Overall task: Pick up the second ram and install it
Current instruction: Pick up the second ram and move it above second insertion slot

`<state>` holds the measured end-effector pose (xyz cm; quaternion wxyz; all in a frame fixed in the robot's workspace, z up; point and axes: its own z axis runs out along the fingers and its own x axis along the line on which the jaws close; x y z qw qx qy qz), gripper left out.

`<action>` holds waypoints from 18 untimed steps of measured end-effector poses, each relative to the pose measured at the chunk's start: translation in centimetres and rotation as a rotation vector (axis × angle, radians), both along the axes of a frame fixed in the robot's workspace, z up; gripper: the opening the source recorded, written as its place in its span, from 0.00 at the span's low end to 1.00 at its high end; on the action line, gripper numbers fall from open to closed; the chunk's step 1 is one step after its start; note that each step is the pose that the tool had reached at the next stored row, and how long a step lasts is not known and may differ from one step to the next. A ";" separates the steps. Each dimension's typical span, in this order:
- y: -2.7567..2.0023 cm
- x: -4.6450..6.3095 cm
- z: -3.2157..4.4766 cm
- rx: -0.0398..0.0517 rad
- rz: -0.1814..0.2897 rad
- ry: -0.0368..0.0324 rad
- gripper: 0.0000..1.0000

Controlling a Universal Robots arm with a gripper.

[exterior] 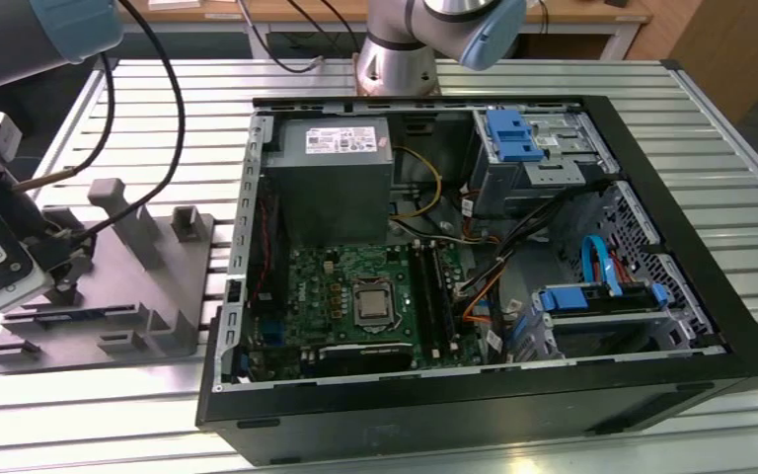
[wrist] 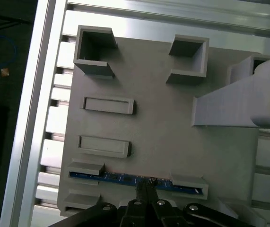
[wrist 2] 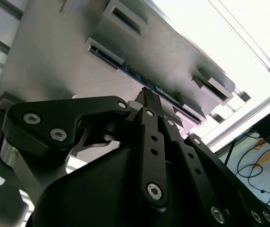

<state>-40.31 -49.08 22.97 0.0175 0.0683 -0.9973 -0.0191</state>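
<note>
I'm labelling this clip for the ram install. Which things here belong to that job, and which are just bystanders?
Job: second ram, gripper at it, gray holder, green board, black slots.
Bystanders: power supply, blue drive bracket, processor.

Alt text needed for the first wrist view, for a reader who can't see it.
A black gripper meets the middle of a long thin bluish circuit stick, which sits with its ends in raised holders on a grey plastic fixture plate. The plate carries several rectangular pockets and lies on a slatted aluminium table.
</note>
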 end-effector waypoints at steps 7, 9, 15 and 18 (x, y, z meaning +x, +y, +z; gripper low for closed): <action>0.00 0.0 0.00 0.0000 0.046 0.0000 0.10; 0.00 0.0 0.00 0.0000 0.058 0.0000 0.10; 0.00 0.0 0.00 0.0000 0.093 0.0000 0.10; 0.00 0.0 0.00 0.0000 0.111 0.0000 0.10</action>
